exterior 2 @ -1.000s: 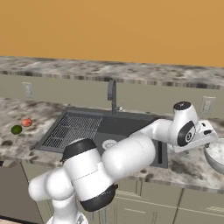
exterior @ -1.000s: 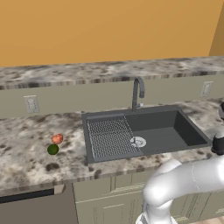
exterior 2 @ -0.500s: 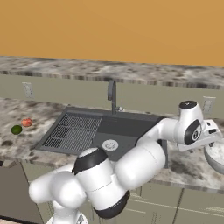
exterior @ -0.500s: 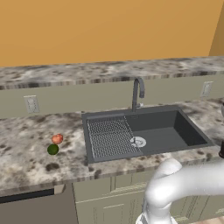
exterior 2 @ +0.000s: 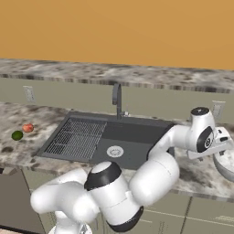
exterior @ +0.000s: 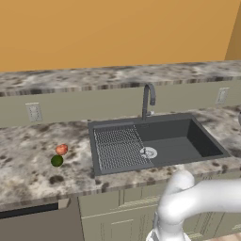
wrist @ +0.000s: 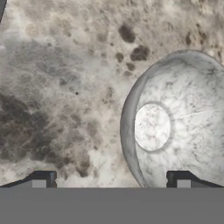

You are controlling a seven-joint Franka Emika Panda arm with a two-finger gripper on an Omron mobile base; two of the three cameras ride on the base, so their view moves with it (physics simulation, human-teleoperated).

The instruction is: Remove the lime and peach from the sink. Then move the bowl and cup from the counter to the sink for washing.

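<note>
The silvery-white bowl [wrist: 175, 122] with its speckled inside stands on the granite counter [wrist: 65, 87] right of the sink [exterior 2: 137, 137]; it also appears as the bowl [exterior 2: 227, 162] at the picture's right edge. My gripper [wrist: 111, 181] hangs open above it, the left fingertip [wrist: 43, 179] over bare counter and the right one over the bowl's inside, so the near rim lies between them. The gripper [exterior 2: 222, 147] holds nothing. The lime [exterior: 57, 160] and peach [exterior: 61, 149] lie side by side on the counter left of the sink [exterior: 174, 146]. The cup is out of view.
A grey curved faucet [exterior: 148, 99] rises behind the basin. The ribbed drainer [exterior: 117, 148] takes up the sink's left part, with the silver drain [exterior: 148, 152] beside it. A wall with outlets [exterior: 34, 111] runs along the back of the counter.
The arm has swung further right, carrying the hand over the bowl. The jaws have stayed open.
</note>
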